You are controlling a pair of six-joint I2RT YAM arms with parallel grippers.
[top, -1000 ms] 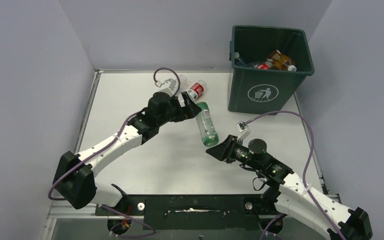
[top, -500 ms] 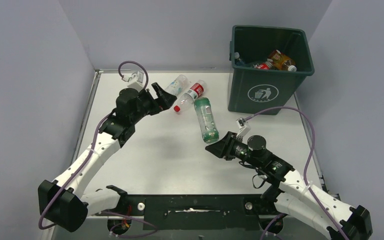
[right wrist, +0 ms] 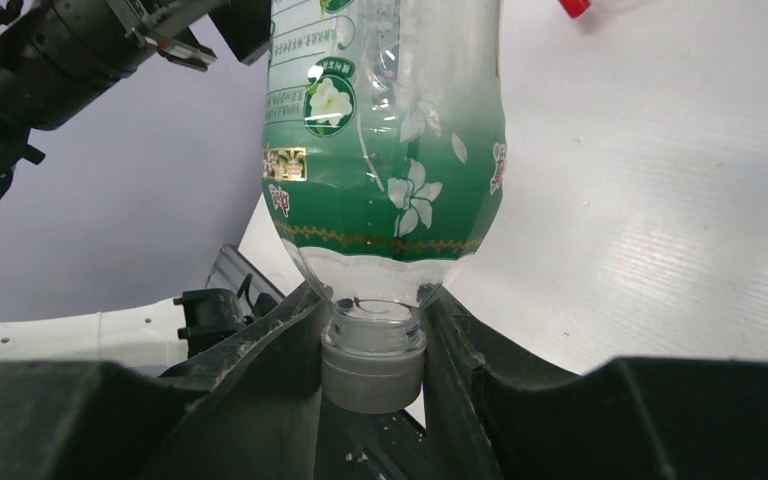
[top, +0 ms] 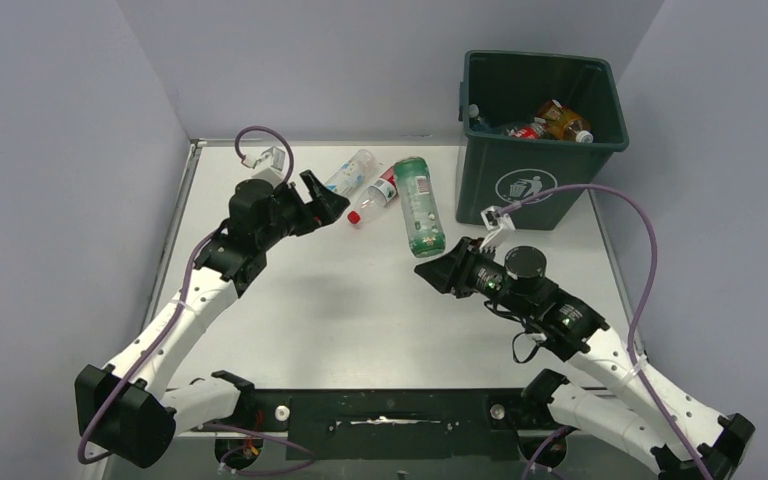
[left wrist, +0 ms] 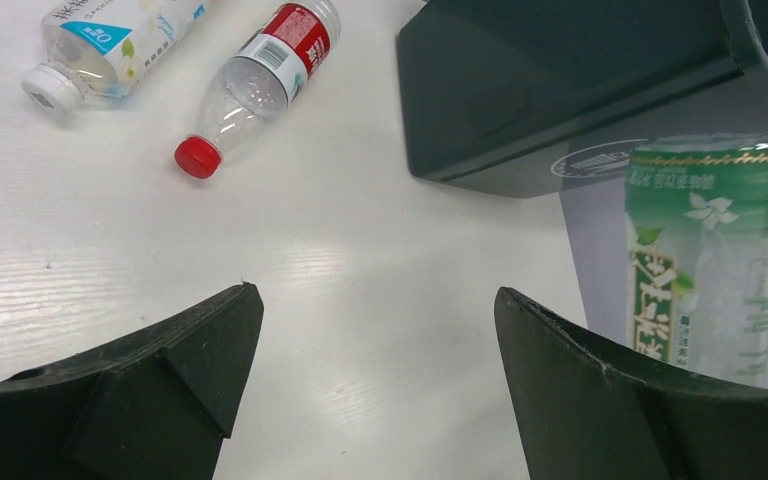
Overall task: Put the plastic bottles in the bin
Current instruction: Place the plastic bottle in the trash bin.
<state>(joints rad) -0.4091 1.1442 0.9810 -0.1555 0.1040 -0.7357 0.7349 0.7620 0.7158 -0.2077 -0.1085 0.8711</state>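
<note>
- Your right gripper [top: 434,264] clamps the green-label bottle [top: 419,200] by its neck, lifted just left of the bin [top: 535,180].
- Your left gripper [top: 326,203] gapes empty near the red-label bottle [top: 388,184].
- Next, I'd judge: carry it over the rim, then release.

The top external camera sits high at the near edge of the table [top: 360,300], tilted down over all of it, the bin [top: 560,190] at 1 o'clock. The left wrist camera looks past the left gripper [left wrist: 372,293], well above the tabletop, toward the bin's wall at 1 o'clock. The right wrist camera peers along the right gripper [right wrist: 372,300] at very close range. All three views share the green-labelled bottle [top: 420,205]; top and left wrist also share the red-capped bottle [top: 380,188].
</note>
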